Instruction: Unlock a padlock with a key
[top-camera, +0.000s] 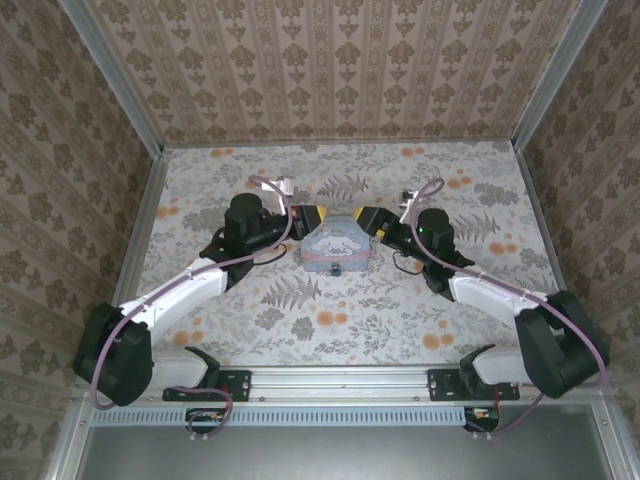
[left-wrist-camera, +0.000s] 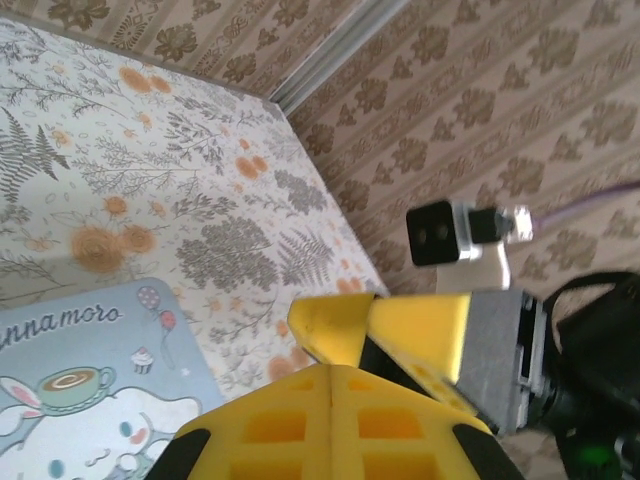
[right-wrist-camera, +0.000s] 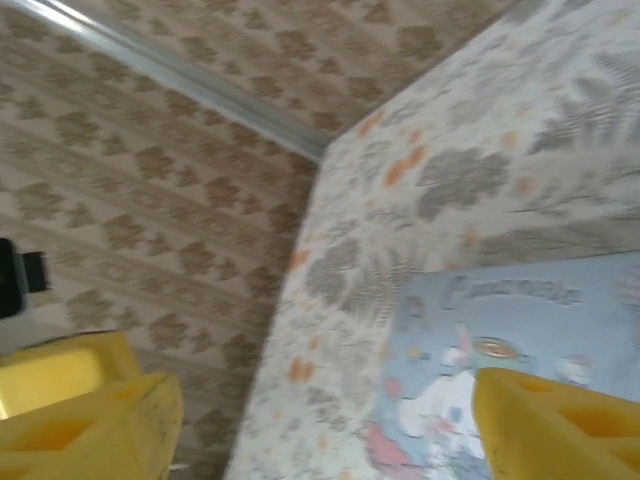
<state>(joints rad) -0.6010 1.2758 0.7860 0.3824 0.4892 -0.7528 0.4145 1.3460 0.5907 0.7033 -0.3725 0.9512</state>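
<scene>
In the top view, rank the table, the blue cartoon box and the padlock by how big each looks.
Largest to smallest:
1. the table, by far the largest
2. the blue box, a small patch at mid-table
3. the padlock, a tiny dark speck at the box's near edge, many times smaller than the box

The padlock (top-camera: 337, 268) is a tiny dark, blackish thing seen from above. It sits at the 6 o'clock side of a pale blue box (top-camera: 335, 243), against the middle of the box's near wall. It is many times smaller than the box. Both lie near the middle of the flowered surface (top-camera: 300, 330). The padlock is too small to tell how its shackle stands, or whether it hangs from the box or rests beside it.
</scene>
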